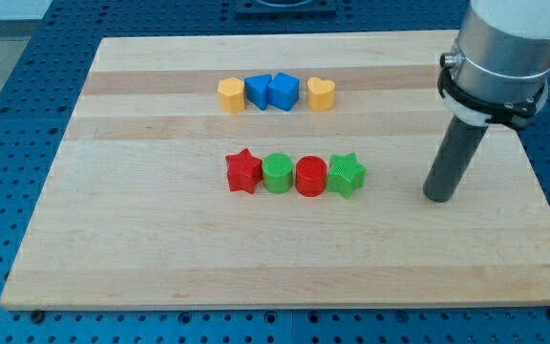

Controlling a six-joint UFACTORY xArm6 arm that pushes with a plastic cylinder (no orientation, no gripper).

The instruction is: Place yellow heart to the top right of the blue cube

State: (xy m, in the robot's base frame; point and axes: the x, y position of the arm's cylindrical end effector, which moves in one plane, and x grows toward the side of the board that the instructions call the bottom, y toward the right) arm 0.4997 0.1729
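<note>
The yellow heart (pixel 321 94) lies in a row near the view's top, directly right of the blue cube (pixel 284 92) and touching it or nearly so. Left of the cube are a second blue block (pixel 258 92) and a yellow hexagon-like block (pixel 231 96). My tip (pixel 437 197) rests on the board at the view's right, well below and to the right of the yellow heart, apart from all blocks.
A second row sits mid-board: red star (pixel 243 172), green cylinder (pixel 277 174), red cylinder (pixel 310 177), green star (pixel 347 175). The wooden board (pixel 141 239) lies on a blue perforated table. The arm's grey body (pixel 499 48) stands over the view's upper right.
</note>
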